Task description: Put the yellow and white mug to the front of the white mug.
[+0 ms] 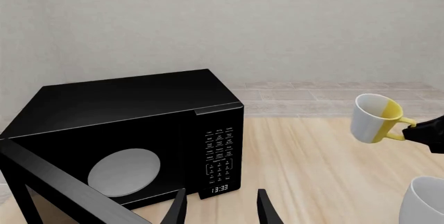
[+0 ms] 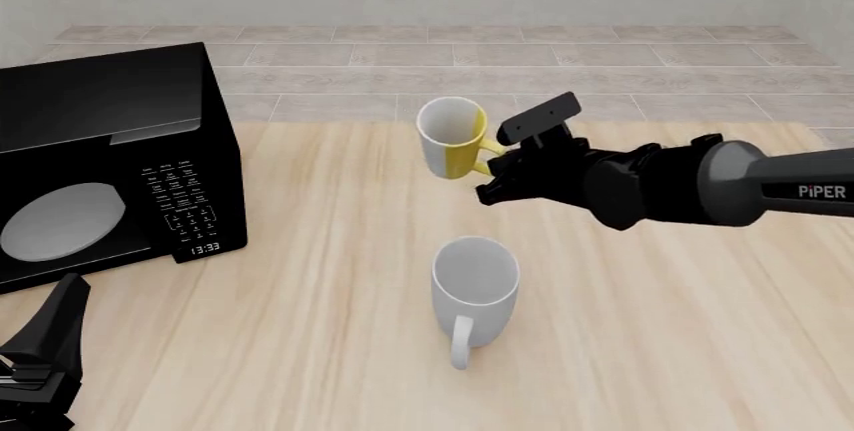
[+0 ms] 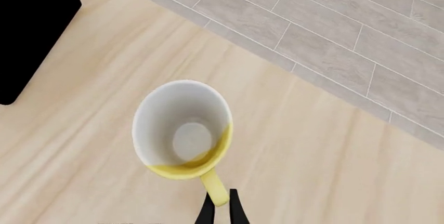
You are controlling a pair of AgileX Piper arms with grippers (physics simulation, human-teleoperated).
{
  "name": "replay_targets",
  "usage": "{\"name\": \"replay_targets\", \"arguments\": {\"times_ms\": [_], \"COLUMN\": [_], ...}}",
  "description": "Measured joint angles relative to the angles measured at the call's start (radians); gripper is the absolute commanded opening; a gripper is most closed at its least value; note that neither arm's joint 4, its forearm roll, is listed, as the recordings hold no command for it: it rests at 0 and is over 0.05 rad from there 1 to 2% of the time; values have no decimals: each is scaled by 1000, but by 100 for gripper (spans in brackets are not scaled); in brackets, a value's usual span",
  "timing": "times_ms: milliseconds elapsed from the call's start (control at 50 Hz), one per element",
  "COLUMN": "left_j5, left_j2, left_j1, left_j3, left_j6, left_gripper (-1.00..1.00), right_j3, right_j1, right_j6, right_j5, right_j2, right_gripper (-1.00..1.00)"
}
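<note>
Yellow and white mug (image 2: 451,137): held clear above the bench (image 2: 667,311), upright, its yellow handle pinched in the right end effector (image 2: 497,163), body projecting just beyond the fingertips. White mug (image 2: 475,288): standing on the bench below and nearer than that end effector, well apart, handle toward the camera. Left end effector (image 1: 220,206): fingers apart, holding nothing, facing the black microwave (image 2: 100,166) with its door open.

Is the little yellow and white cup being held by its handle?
Yes, the right gripper is closed on the yellow handle of the yellow and white mug, holding it above the table.
</note>
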Motion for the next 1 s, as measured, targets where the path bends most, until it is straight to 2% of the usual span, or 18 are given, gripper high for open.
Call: {"name": "replay_targets", "arguments": {"times_ms": [360,1000], "left_j5": [0,0], "left_j2": [0,0], "left_j1": [0,0], "left_j3": [0,0], "left_j6": [0,0], "left_gripper": [100,100], "right_j3": [41,26], "right_j1": [-56,-84], "right_j6": [34,72], "right_j5": [-61,-137], "right_j2": [33,176], "right_gripper": [-100,-100]}}
